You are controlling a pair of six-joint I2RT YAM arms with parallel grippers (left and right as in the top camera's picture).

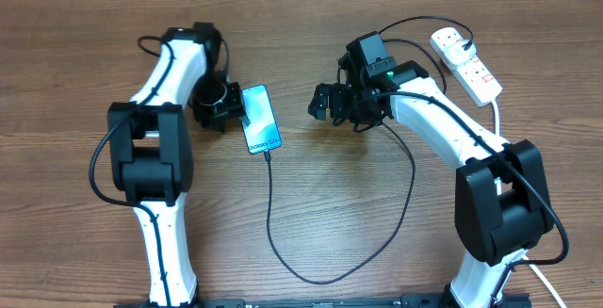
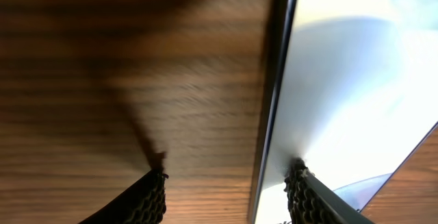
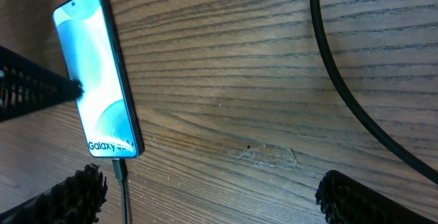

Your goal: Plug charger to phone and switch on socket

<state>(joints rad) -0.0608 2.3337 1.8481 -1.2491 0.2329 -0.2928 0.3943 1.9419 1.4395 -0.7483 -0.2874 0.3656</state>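
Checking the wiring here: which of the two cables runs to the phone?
The thin black cable: its tip meets the phone's bottom edge. The thick white cord only leaves the power strip, far from it.

Overhead: even, diffuse light from above; soft, short shadows on the table; sharp throughout.
Left wrist: very close, soft focus, wood grain smeared. The phone screen blows out to white glare; a dark shadow lies over the upper left.
Right wrist: grain crisp, screen bright but readable. The right gripper fingertips are blurred at the lower edge.
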